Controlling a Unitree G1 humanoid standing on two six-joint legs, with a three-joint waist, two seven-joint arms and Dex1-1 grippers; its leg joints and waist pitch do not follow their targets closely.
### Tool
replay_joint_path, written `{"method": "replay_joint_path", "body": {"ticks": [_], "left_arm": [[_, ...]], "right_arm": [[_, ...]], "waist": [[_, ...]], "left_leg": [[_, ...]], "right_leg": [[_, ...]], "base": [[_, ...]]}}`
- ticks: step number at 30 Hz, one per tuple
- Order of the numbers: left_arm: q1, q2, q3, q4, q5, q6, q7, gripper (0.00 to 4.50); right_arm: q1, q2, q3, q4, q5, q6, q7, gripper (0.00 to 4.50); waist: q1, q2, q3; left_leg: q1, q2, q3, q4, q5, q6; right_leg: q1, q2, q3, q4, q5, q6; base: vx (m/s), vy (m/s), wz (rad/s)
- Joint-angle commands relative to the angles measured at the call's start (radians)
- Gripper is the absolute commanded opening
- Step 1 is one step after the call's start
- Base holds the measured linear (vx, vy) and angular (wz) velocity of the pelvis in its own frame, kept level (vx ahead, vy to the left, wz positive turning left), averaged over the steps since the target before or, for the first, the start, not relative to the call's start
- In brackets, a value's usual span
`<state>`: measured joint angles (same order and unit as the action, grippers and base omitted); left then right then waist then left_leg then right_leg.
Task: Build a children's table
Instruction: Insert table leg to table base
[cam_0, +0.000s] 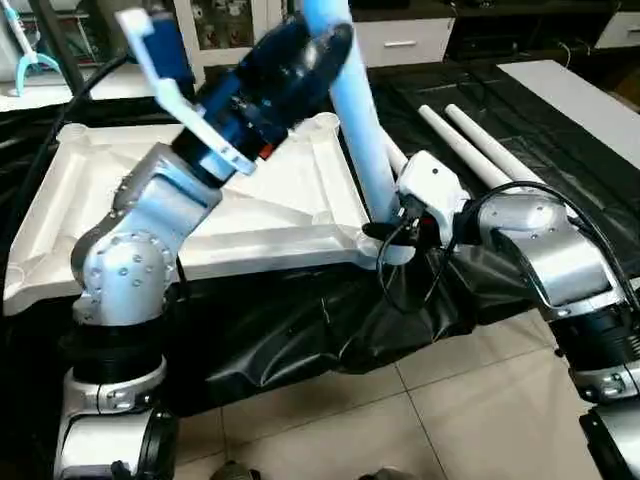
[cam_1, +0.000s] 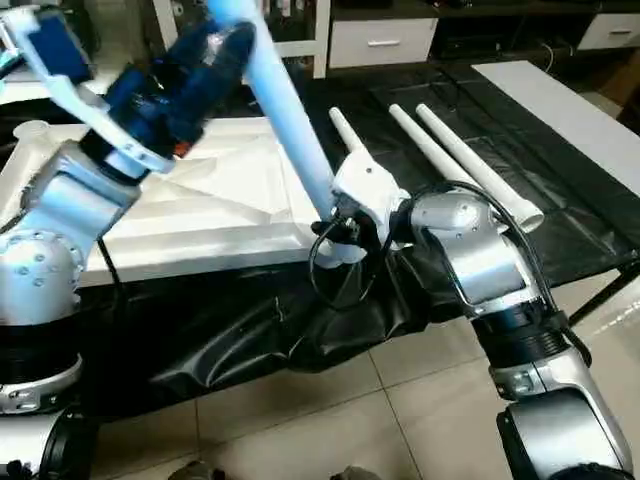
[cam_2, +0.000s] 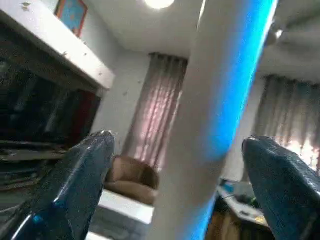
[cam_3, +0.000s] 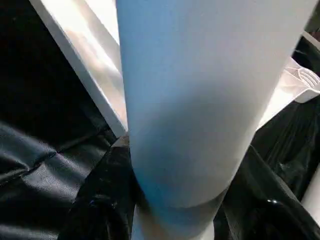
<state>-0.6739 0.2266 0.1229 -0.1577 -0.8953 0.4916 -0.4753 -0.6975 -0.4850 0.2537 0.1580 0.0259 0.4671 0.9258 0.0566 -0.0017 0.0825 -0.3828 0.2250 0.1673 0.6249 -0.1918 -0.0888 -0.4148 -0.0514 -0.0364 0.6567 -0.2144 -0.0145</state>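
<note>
Leg (cam_0: 352, 110) number one is standing in the near right corner socket (cam_0: 385, 240) of the upside-down tabletop (cam_0: 270, 215), leaning a bit toward the left instead of sitting dead upright. The right claw (cam_3: 175, 200) is clamped around it low down, right above the socket, and the right wrist view has the tube squeezed between both black fingers (cam_3: 107, 205). The left claw (cam_2: 175, 165) is up high on the same leg with its fingers (cam_2: 75, 175) spread wide, tube between them but not touching either one as far as I can see.

If I were doing this step, I'd keep the low grip firm, since that's what steers the foot of the tube. Then I'd close the upper claw on the leg again, straighten it so it lines up with the socket, and push straight down. Pushing while it's tilted would probably just jam it or lever the top along the black sheet (cam_0: 330, 330) covering the surface. The corner sits near the edge too, so go easy.

Container-wise, the sockets are the only things that hold anything. The near right one has this leg in it, and the far right one (cam_0: 327, 123) looks empty. Three spare legs (cam_1: 450, 150) lie on the sheet just right of the top.
</note>
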Motion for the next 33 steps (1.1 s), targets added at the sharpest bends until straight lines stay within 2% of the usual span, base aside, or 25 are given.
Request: {"method": "replay_joint_path", "body": {"ticks": [1, 5, 6, 10, 11, 14, 16, 20, 21, 25, 27, 33], "left_arm": [[-0.007, 0.005, -0.001, 0.014, 0.029, -0.016, 0.014, 4.33], [-0.011, 0.000, 0.019, 0.023, 0.039, -0.029, 0.022, 4.10], [-0.010, 0.000, 0.022, 0.023, 0.036, -0.029, 0.023, 3.79], [-0.006, 0.001, 0.022, 0.019, 0.039, -0.030, 0.019, 3.64], [-0.003, 0.001, 0.023, 0.017, 0.041, -0.031, 0.016, 3.34], [0.003, 0.001, 0.022, 0.013, 0.045, -0.031, 0.011, 3.25], [0.006, 0.000, 0.019, 0.010, 0.050, -0.032, 0.009, 2.91], [0.015, -0.004, 0.016, -0.001, 0.045, -0.027, 0.007, 2.61], [0.017, -0.007, 0.015, -0.004, 0.043, -0.025, 0.008, 2.38], [0.019, -0.014, 0.016, -0.007, 0.038, -0.023, 0.015, 2.28], [0.021, -0.019, 0.017, -0.010, 0.039, -0.026, 0.020, 1.93], [0.026, -0.029, 0.024, -0.010, 0.052, -0.041, 0.037, 1.62]], "right_arm": [[0.007, -0.015, 0.010, -0.033, -0.013, 0.004, 0.000, 1.84], [0.007, -0.022, 0.022, -0.034, -0.021, 0.000, -0.002, 1.84], [0.006, -0.025, 0.025, -0.032, -0.025, -0.004, -0.003, 1.84], [0.006, -0.028, 0.029, -0.026, -0.039, -0.017, -0.006, 1.84], [0.005, -0.028, 0.030, -0.025, -0.043, -0.022, -0.007, 1.84], [0.004, -0.029, 0.033, -0.018, -0.049, -0.032, -0.011, 1.84], [0.003, -0.031, 0.037, -0.012, -0.054, -0.041, -0.017, 1.84], [0.004, -0.034, 0.039, -0.010, -0.059, -0.050, -0.020, 1.84], [0.004, -0.033, 0.039, -0.010, -0.061, -0.054, -0.020, 1.84], [0.004, -0.031, 0.040, -0.006, -0.066, -0.065, -0.023, 1.84], [0.002, -0.027, 0.040, -0.001, -0.071, -0.076, -0.030, 1.84], [0.001, -0.020, 0.035, 0.004, -0.065, -0.084, -0.034, 1.84]], "waist": [[-0.001, -0.006, -0.104], [0.002, -0.005, -0.102], [0.002, -0.005, -0.102], [0.002, -0.006, -0.101], [0.003, -0.005, -0.102], [0.003, -0.006, -0.102], [0.002, -0.004, -0.103], [0.003, -0.005, -0.104], [0.003, -0.006, -0.104], [0.003, -0.006, -0.104], [0.003, -0.006, -0.104], [0.003, -0.005, -0.104]], "left_leg": [[0.013, -0.011, 0.015, -0.045, 0.034, 0.045], [0.013, -0.009, 0.014, -0.044, 0.014, 0.035], [0.013, -0.009, 0.014, -0.044, 0.012, 0.034], [0.012, -0.010, 0.015, -0.044, 0.001, 0.030], [0.013, -0.010, 0.015, -0.044, 0.000, 0.029], [0.011, -0.010, 0.013, -0.043, 0.011, 0.030], [0.011, -0.010, 0.013, -0.042, 0.013, 0.032], [0.011, -0.011, 0.014, -0.041, 0.013, 0.036], [0.010, -0.011, 0.014, -0.041, 0.015, 0.038], [0.010, -0.011, 0.014, -0.040, 0.013, 0.038], [0.009, -0.011, 0.014, -0.040, 0.013, 0.039], [0.010, -0.011, 0.014, -0.040, 0.007, 0.040]], "right_leg": [[0.085, -0.043, 0.040, -0.047, 0.248, -0.269], [0.082, -0.045, 0.041, -0.047, 0.208, -0.268], [0.082, -0.045, 0.041, -0.047, 0.205, -0.268], [0.081, -0.045, 0.041, -0.048, 0.182, -0.262], [0.081, -0.045, 0.041, -0.048, 0.178, -0.262], [0.081, -0.044, 0.040, -0.045, 0.190, -0.261], [0.081, -0.044, 0.040, -0.045, 0.196, -0.262], [0.081, -0.044, 0.041, -0.045, 0.205, -0.267], [0.081, -0.043, 0.040, -0.044, 0.209, -0.267], [0.081, -0.044, 0.040, -0.044, 0.208, -0.268], [0.081, -0.044, 0.040, -0.044, 0.207, -0.268], [0.081, -0.043, 0.040, -0.044, 0.199, -0.267]], "base": [[0.000, 0.000, 0.00], [0.000, 0.000, 0.00], [0.000, 0.000, 0.00], [0.000, 0.000, 0.00], [0.000, 0.000, 0.00], [0.000, 0.000, 0.00], [0.000, 0.000, 0.00], [0.000, 0.000, 0.00], [0.000, 0.000, 0.00], [0.000, 0.000, 0.00], [0.000, 0.000, 0.00], [0.000, 0.000, 0.00]]}}
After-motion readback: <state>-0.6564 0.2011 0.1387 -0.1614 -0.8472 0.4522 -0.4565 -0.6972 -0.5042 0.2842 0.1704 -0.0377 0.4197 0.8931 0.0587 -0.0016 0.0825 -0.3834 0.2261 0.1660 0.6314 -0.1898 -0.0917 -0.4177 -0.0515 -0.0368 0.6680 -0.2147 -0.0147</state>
